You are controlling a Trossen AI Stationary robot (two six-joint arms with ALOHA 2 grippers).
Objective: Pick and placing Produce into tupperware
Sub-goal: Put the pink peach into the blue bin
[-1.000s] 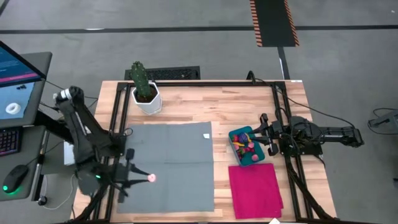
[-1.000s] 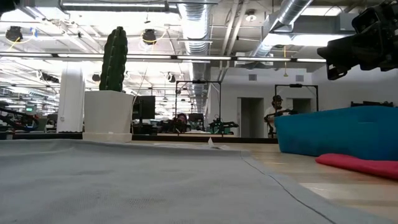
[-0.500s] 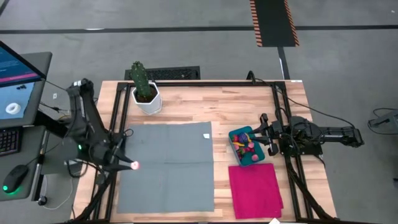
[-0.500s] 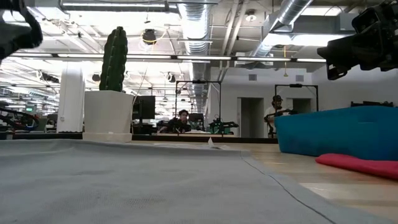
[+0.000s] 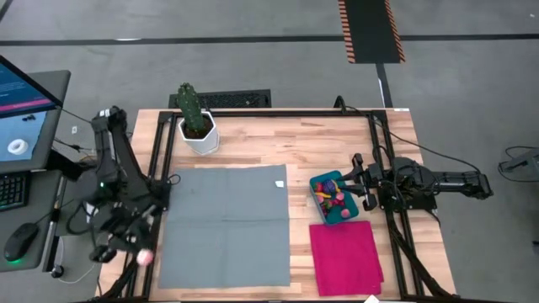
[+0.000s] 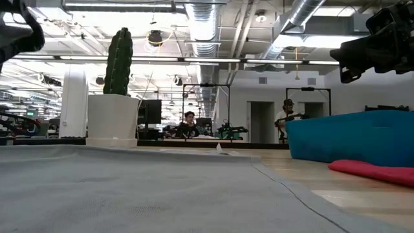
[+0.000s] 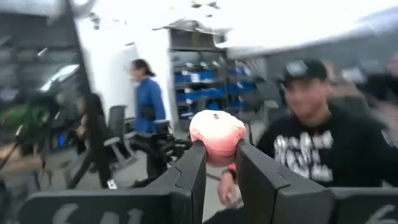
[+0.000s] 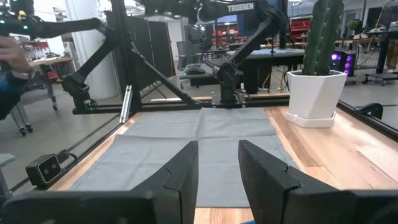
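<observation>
The left gripper point(image 5: 145, 257) is over the left edge of the table point(image 5: 253, 143), near the front corner. Its two fingers point(image 7: 193, 168) pinch a small pink toy fruit point(image 7: 217, 135) right at their tips. The fruit sits up between the tips, so it looks easy to let go over the tub later. The wrist camera looks out into the room, where people stand behind the fruit, so the gripper is tipped up and away from the table.

The teal tub point(image 5: 333, 198) sits on the wood on the right side, between the grey mat point(image 5: 223, 225) and the right arm. It already has a few red, pink and yellow toy pieces point(image 5: 333, 199) inside. A pink cloth point(image 5: 345, 257) lies just in front of it.

The right gripper point(image 5: 357, 181) waits above the tub. Its fingers point(image 8: 186, 171) are a little apart and hold nothing. It doesn't touch the tub.

A cactus point(image 5: 190, 105) in a white pot point(image 5: 200, 135) stands at the back of the table.

The pink fruit is far from the tub, so the left arm has a long way to carry it.
</observation>
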